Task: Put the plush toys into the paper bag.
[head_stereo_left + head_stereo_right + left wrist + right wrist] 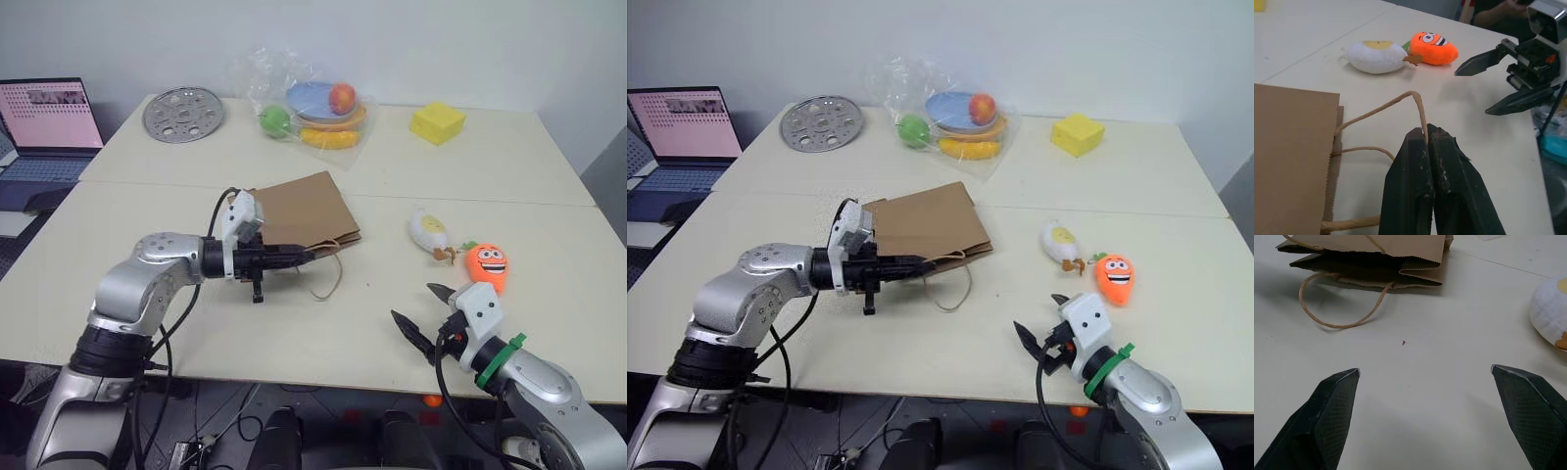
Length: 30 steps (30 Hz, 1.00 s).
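The brown paper bag [304, 211] lies flat on the table, its mouth and cord handles toward my right side. My left gripper [312, 253] is shut on the bag's upper cord handle [1418, 105], lifting the loop slightly; the lower handle [1342, 308] lies loose on the table. Two plush toys rest to the right of the bag: a white-and-yellow oblong [428, 233] and an orange carrot with a grinning face [487, 266], side by side. My right gripper [411, 301] hovers open near the table's front edge, just short of the carrot, with nothing between its fingers.
At the back stand a clear plastic bag of fruit on plates [313, 108], a round perforated metal disc [183, 115] and a yellow sponge block [437, 122]. A laptop [49, 127] sits on a separate desk at far left. A seam [470, 199] crosses the tabletop.
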Each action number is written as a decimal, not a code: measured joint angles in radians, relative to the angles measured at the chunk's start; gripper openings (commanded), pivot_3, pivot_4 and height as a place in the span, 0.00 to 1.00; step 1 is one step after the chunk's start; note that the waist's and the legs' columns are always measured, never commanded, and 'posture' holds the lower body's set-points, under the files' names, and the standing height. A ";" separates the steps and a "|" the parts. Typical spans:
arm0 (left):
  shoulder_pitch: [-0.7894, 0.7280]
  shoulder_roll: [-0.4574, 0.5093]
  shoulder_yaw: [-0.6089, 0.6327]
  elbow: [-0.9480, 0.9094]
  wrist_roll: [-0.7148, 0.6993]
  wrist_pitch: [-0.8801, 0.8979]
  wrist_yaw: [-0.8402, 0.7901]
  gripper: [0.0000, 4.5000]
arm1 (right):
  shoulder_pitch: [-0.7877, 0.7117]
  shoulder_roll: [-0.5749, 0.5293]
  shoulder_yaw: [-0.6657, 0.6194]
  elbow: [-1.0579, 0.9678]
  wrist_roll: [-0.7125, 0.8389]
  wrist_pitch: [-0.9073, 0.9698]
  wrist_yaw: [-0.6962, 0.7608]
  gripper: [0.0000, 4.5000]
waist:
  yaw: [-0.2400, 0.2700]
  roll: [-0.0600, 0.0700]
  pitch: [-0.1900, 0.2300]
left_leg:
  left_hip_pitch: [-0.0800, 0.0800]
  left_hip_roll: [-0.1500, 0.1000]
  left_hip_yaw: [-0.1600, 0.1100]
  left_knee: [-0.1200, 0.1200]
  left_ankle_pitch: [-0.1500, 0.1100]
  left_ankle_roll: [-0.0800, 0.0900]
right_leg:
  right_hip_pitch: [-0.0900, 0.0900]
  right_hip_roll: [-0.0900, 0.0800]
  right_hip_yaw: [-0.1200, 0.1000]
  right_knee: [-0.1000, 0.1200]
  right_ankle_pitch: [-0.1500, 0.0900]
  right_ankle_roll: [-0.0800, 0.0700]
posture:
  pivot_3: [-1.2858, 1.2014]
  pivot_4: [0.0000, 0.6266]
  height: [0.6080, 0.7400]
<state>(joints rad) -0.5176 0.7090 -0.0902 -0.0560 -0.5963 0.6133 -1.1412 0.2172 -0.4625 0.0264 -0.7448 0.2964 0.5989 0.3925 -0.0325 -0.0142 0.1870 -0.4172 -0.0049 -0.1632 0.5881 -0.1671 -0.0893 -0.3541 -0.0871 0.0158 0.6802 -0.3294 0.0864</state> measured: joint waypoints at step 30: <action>-0.183 -0.056 0.111 0.026 -0.114 0.179 0.034 0.00 | -0.686 0.351 0.265 0.580 -0.044 -0.019 0.015 0.01 | -0.016 -0.003 0.003 | 0.000 0.000 0.000 -0.007 0.001 -0.001 | -0.004 0.001 0.001 0.001 0.003 -0.003 | 0.52 0.24 1.00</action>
<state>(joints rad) -0.7009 0.6533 0.0209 -0.0305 -0.7103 0.7926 -1.1072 -0.4686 -0.1116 0.2914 -0.1644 0.2523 0.5801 0.4077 -0.0487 -0.0173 0.1904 -0.4169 -0.0044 -0.1628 0.5813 -0.1663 -0.0899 -0.3584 -0.0863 0.0166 0.6811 -0.3260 0.0836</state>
